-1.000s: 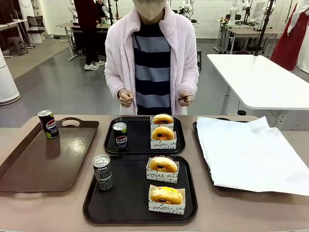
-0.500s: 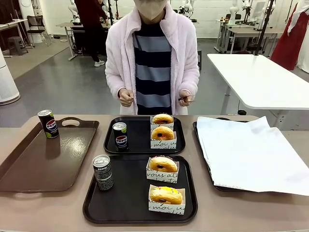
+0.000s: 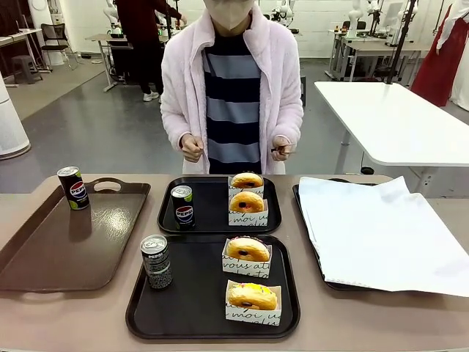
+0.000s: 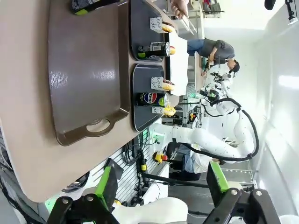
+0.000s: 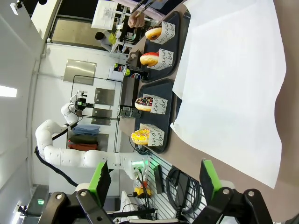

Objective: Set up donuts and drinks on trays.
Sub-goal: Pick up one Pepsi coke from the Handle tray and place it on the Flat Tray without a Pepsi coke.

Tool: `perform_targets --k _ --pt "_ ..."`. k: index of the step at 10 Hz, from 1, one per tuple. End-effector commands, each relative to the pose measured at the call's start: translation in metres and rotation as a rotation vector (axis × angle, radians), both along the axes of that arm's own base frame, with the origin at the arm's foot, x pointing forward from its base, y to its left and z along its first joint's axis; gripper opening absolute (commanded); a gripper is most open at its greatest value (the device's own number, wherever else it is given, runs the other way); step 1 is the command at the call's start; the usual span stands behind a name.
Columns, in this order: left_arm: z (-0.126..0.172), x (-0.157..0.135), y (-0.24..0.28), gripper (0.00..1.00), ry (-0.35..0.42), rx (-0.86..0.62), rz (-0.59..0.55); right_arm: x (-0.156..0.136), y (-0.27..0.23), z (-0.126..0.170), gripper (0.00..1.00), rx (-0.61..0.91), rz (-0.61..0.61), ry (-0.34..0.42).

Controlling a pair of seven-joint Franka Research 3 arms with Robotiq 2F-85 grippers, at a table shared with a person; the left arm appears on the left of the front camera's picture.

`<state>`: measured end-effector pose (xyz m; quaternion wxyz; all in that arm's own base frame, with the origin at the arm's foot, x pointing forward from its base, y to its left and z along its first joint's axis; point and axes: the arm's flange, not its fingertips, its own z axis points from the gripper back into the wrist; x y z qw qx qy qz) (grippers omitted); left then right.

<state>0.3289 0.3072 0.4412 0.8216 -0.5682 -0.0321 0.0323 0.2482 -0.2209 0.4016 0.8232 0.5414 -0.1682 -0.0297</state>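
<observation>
- Biggest thing first: the beige laminate table (image 3: 88, 315) carries everything. The large glossy brown tray with handles (image 3: 44, 257) sits on your left, and the tray with plain white paper (image 3: 381, 227) on your right.
- The two matte black square trays sit in the middle: near tray (image 3: 194, 293) and far tray (image 3: 212, 209), edges just about touching.
- Each one has two golden ring donuts in white paper holders, near pair (image 3: 248, 249) and far pair (image 3: 247, 202), plus one slim black Pepsi can: near can (image 3: 156, 261), far can (image 3: 182, 206).
- So I'd judge both trays as basically set. The odd one out is the spare black Pepsi can (image 3: 72, 188) standing on the brown tray's far corner.
- If that's your step, come down over it upright, squeeze mid-body, lift clear of the rim before you travel.
- Left gripper (image 4: 159, 186) has its green pads spread wide, nothing between them; right gripper (image 5: 152, 182) looks the same, though at this angle I'm only fairly sure.
- The person in the pink fleece (image 3: 231, 81) stands at the far edge, hands off the table. Open lab floor and white tables lie behind.
</observation>
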Motion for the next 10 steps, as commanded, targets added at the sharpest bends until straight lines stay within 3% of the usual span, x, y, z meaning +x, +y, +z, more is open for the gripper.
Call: perform_targets --k 1,10 --pt "0.0018 -0.0016 -0.0024 1.0 -0.008 -0.003 0.001 0.0006 0.0001 0.0005 1.0 0.009 0.001 -0.014" --pt "0.0018 -0.0016 -0.0024 1.0 -0.008 -0.003 0.001 0.0006 0.0001 0.0005 1.0 0.009 0.001 -0.014"
